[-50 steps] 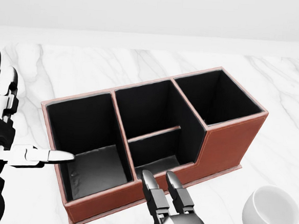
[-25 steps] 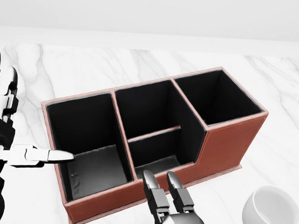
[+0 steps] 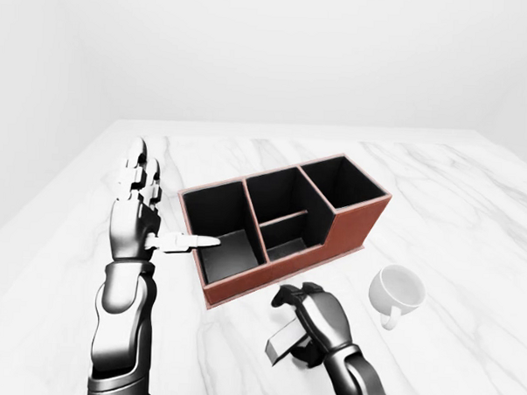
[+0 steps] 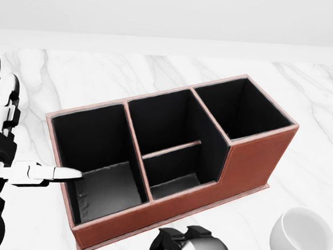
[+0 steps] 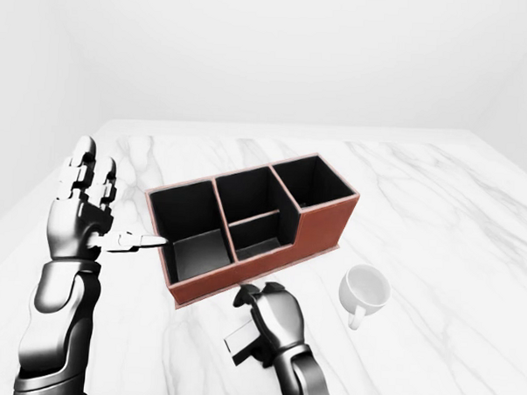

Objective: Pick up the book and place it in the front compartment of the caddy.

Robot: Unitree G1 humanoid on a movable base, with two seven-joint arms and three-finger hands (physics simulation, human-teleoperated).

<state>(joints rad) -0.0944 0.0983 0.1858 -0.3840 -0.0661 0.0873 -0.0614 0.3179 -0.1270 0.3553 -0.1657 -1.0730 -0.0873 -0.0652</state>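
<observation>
The brown caddy (image 4: 250, 159) with black insides stands mid-table. Its low middle compartment (image 4: 174, 183) faces the bottom of the head view. The book (image 3: 281, 345) is a small white slab, tilted, on the marble below the caddy in the left-eye view. My right hand (image 3: 306, 315) sits over it with fingers curled round its upper end; in the head view only the bent knuckles (image 4: 189, 244) show. My left hand (image 3: 153, 212) stands open at the caddy's left end, fingers upright, thumb pointing over the left compartment's rim.
A white mug (image 3: 397, 291) stands on the marble table (image 3: 456, 197) to the right of my right hand, below the caddy's right end. The table's left edge runs close beside my left arm.
My right hand's fingers, stretched toward the caddy's wall before, have curled down and inward. The left hand, caddy and mug have not moved.
</observation>
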